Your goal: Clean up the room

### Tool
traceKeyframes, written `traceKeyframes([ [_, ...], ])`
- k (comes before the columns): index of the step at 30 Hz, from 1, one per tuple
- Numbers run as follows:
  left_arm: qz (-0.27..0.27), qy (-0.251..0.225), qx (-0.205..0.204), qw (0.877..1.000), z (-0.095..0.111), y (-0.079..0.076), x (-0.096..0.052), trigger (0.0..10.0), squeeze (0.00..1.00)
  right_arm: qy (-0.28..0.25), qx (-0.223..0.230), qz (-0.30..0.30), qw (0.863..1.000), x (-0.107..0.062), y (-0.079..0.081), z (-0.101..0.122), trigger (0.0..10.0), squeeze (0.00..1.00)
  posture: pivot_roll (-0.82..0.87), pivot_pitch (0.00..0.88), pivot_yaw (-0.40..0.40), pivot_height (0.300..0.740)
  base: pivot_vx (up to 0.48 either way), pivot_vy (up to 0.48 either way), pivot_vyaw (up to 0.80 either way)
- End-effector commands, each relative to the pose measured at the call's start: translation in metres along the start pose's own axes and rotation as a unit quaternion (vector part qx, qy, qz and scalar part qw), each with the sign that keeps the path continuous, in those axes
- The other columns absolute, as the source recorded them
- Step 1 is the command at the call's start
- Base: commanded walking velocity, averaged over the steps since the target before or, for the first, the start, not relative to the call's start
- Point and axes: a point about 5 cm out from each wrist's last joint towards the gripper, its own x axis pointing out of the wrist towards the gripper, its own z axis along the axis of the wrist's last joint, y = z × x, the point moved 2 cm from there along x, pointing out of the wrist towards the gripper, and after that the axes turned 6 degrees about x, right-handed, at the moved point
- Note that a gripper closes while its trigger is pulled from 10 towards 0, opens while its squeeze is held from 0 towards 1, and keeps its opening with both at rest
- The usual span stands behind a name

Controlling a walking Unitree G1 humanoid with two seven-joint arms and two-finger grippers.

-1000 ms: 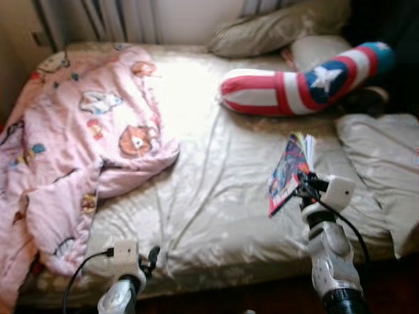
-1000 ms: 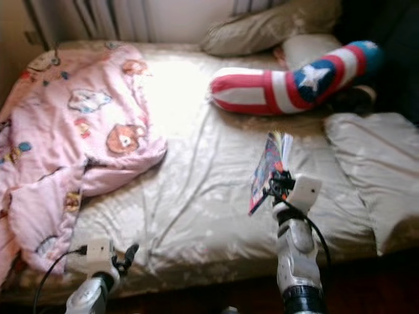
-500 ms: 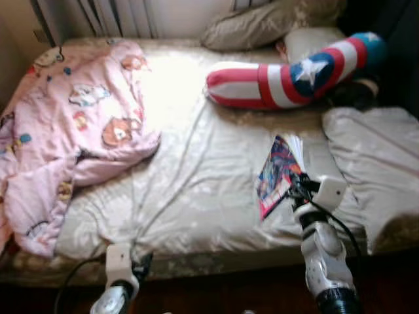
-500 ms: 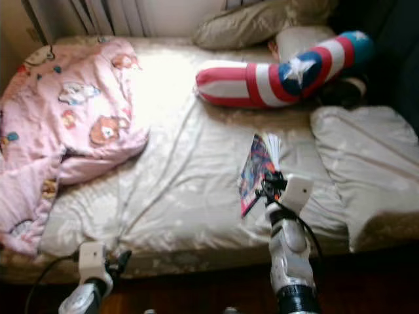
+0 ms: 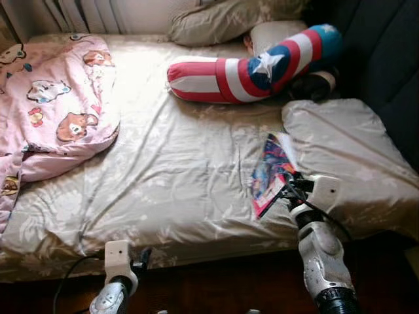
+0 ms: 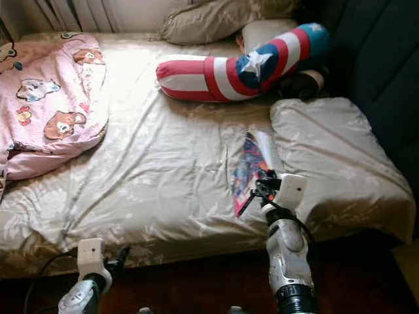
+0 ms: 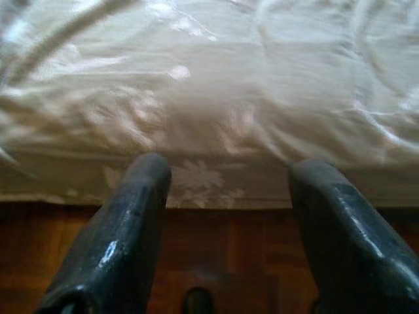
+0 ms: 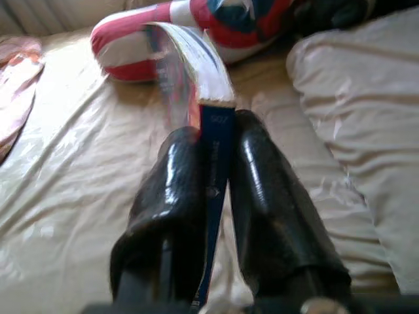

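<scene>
My right gripper is shut on a colourful comic book, holding it upright above the beige bed sheet near the bed's front right. In the right wrist view the book's dark spine sits clamped between both black fingers, its pages fanning out above. My left gripper is open, low at the bed's front edge, with its fingers apart over the sheet's hem and the wooden floor. The left arm is at the lower left.
A pink cartoon blanket lies heaped at the bed's left. A red, white and blue star bolster lies across the head, with beige pillows behind and a large pillow at the right. Dark wooden floor runs below.
The whole view has shifted left, so the camera has turned right. My right gripper still holds the comic, now over the sheet beside the large pillow.
</scene>
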Motion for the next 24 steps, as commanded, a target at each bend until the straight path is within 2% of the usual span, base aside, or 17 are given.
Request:
traceKeyframes([
  [1,-0.001,0.016,-0.002,1.000,-0.009,0.000,-0.004,10.0,0.00,-0.019,-0.013,0.005,1.000,0.002,0.000,0.011,10.0,0.00,-0.01,0.186,-0.053,0.740,0.000,0.000,0.00],
  [5,-0.002,0.013,-0.006,1.000,-0.008,0.000,-0.004,10.0,0.00,-0.021,-0.021,0.015,0.999,0.002,0.002,0.012,10.0,0.00,-0.02,0.187,-0.054,0.740,0.000,0.000,0.00],
  [10,-0.003,0.013,-0.007,1.000,-0.008,0.000,-0.004,10.0,0.00,-0.019,-0.034,0.032,0.999,0.000,0.006,0.011,10.0,0.00,-0.02,0.182,-0.052,0.740,0.155,0.000,0.69],
  [12,-0.004,0.013,-0.006,1.000,-0.008,-0.001,-0.004,10.0,0.00,-0.017,-0.023,0.023,0.999,0.000,0.004,0.010,10.0,0.00,-0.02,0.180,-0.051,0.740,0.272,0.000,0.00],
  [24,-0.011,0.013,-0.004,1.000,-0.010,-0.002,-0.005,10.0,0.00,-0.016,-0.025,-0.015,0.999,-0.002,-0.006,0.007,10.0,0.00,-0.02,0.167,-0.047,0.740,0.300,0.000,0.00],
])
